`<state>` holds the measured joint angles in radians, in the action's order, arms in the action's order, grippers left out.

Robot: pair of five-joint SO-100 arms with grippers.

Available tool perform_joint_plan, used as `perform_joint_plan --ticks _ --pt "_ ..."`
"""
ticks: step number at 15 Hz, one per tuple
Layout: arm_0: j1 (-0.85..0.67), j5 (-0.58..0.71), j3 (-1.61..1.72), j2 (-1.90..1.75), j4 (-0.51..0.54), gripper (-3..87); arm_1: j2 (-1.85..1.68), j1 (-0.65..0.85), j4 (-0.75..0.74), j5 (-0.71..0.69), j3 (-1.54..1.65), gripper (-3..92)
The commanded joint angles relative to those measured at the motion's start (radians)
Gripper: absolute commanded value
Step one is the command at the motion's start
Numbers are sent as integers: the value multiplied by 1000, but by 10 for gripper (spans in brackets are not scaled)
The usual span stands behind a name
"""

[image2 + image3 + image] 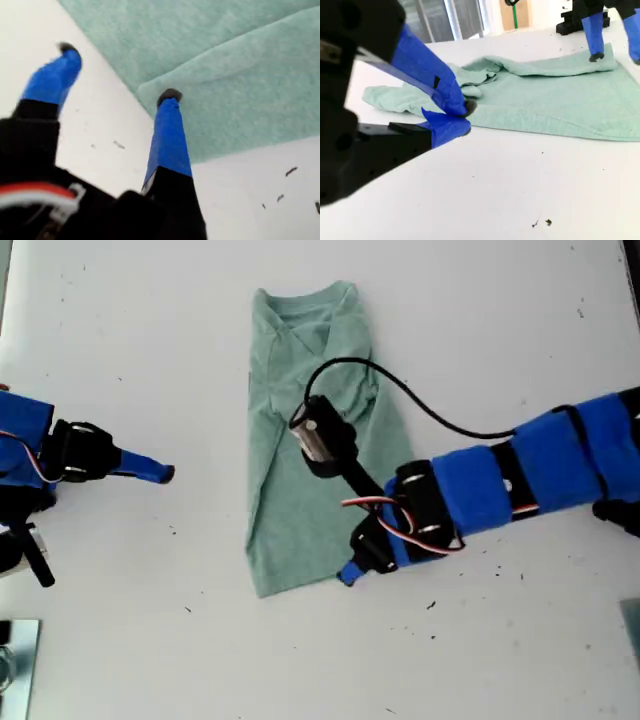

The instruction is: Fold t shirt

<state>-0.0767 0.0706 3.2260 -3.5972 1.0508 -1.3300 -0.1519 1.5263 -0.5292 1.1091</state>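
Second end effector [457, 117] closed, empty, off shirt; first end effector [117, 72] spread at t shirt [300, 440] corner.

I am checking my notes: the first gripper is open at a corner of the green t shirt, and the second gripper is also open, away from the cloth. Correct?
One error: my second gripper is shut, as the second wrist view shows. My first gripper is open at the t shirt corner.

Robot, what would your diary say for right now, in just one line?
t-shirt: folded lengthwise on table | my first gripper: open at hem corner | my second gripper: shut, empty, beside shirt
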Motion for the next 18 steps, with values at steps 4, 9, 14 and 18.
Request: perform_joint_plan --ticks 4,9,14,18 --pt "15 -2 12 -5 -14 -1 -644 127 127 -15 379 180" --pt "14 -2 12 -5 -14 53 -1529 385 -311 11 1528 25" --pt "3 5 12 -5 -14 44 -2146 411 -204 84 2005 25" --pt "-5 -38 -140 109 -52 -3 -2134 445 -219 55 2006 25"
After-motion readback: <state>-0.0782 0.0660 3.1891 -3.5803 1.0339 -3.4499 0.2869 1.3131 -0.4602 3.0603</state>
